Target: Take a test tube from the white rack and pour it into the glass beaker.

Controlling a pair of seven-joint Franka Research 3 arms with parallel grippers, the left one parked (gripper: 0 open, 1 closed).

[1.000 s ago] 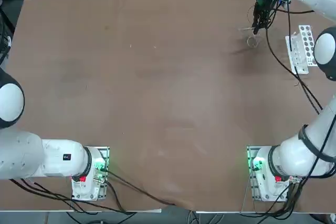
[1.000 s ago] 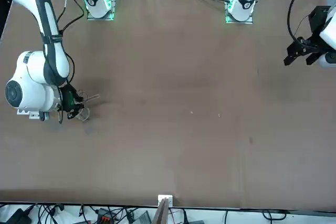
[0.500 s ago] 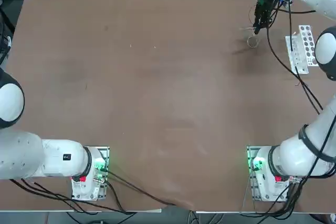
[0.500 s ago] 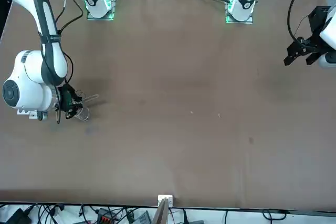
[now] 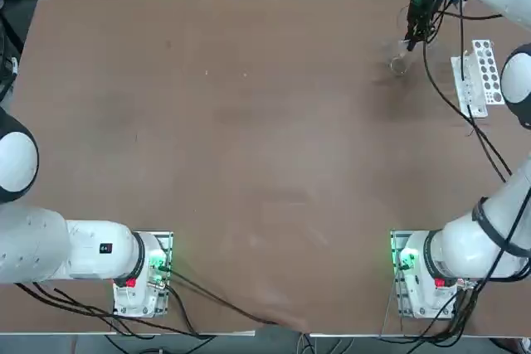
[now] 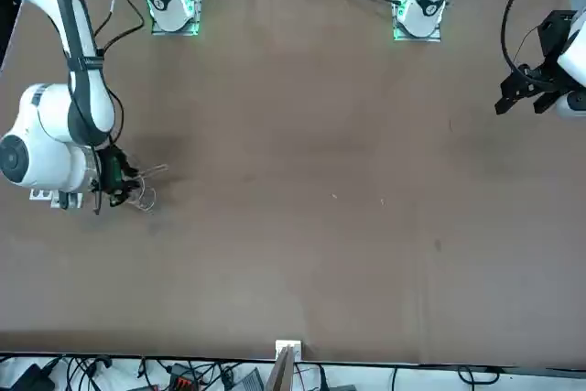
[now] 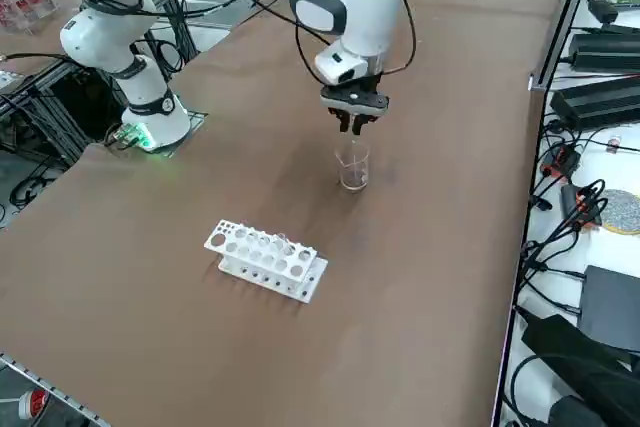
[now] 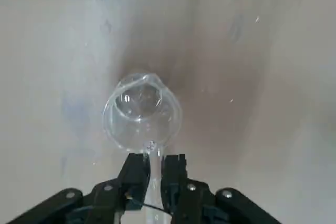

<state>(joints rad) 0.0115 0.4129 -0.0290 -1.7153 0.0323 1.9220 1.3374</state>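
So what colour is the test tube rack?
White rack, dark round holes; right side view shows it best.

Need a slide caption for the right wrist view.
Right pincer shut on a test tube, its mouth over the glass beaker rim.

A wide brown worktop carried everything. The white rack lay flat on it near the right edge, and the glass beaker stood upright just left of the rack, apart from it. Both arm bases were bolted at the near edge, well in front of the rack.
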